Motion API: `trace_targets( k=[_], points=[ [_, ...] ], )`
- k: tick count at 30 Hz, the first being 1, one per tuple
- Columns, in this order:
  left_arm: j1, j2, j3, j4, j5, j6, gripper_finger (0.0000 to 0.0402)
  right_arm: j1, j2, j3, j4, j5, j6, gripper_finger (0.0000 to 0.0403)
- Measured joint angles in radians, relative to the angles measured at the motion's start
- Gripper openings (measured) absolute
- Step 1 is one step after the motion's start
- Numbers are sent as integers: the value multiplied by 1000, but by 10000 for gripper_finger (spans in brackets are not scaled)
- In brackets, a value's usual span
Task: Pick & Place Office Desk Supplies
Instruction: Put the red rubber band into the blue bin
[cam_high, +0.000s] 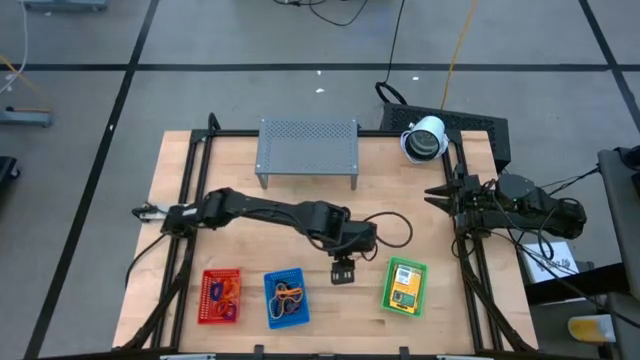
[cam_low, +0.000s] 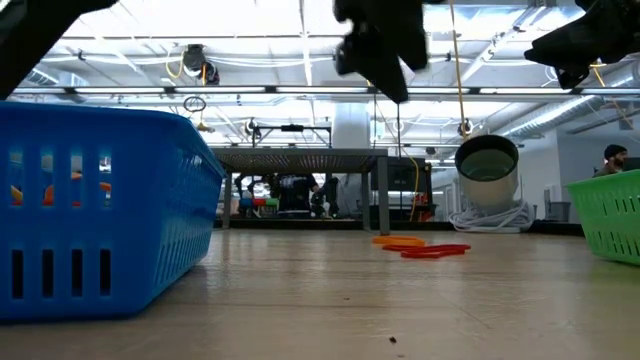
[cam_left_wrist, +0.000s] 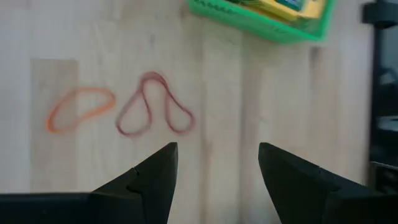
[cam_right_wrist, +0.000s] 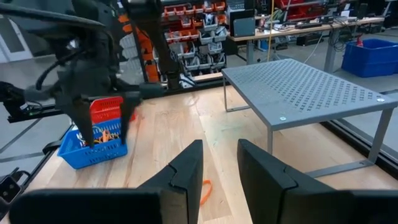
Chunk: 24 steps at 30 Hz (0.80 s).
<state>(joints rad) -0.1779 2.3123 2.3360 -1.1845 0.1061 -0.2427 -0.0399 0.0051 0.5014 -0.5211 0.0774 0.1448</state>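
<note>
The left tool (cam_high: 343, 272) hangs above the counter (cam_high: 180, 160) between the blue basket (cam_high: 286, 298) and the green basket (cam_high: 404, 287), with its fingers (cam_left_wrist: 149, 180) spread wide and nothing between them. The left wrist view looks down past those fingers at two rubber bands lying loose on the wood: an orange band (cam_left_wrist: 79, 108) and a red band (cam_left_wrist: 155, 104) folded into a double loop, close beside each other but apart. Both lie near the green basket's edge (cam_left_wrist: 261, 25). The low view shows the same pair (cam_low: 420, 246) flat on the counter in front of the shelf (cam_high: 307, 148).

The right tool (cam_high: 440, 199) waits at the counter's right edge, well away from the work; its fingers (cam_right_wrist: 186, 168) stand a little apart and hold nothing.

Most of the sorting looks done. The red basket (cam_high: 220, 296) holds a tangle of small red and orange items, the blue basket holds more bands, and the green basket holds a yellow packet (cam_high: 405, 283). What exactly fills the red basket is hard to make out from above. The two bands seem to be the only supplies left loose on the counter. The left tool is placed above them and open, so picking one up looks like the step in hand, with the second band to follow.
</note>
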Motion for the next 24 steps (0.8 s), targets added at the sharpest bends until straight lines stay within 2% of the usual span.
trace_targets(
  k=[6,13,24],
  points=[
    [28,54,1,112,-72,58,234,0,0,0,-4,0,0,89],
    [45,118,0,214,-214,73,234,0,0,0,-3,0,0,89],
    [44,204,1,265,-230,84,234,0,0,0,-2,0,0,89]
  ],
)
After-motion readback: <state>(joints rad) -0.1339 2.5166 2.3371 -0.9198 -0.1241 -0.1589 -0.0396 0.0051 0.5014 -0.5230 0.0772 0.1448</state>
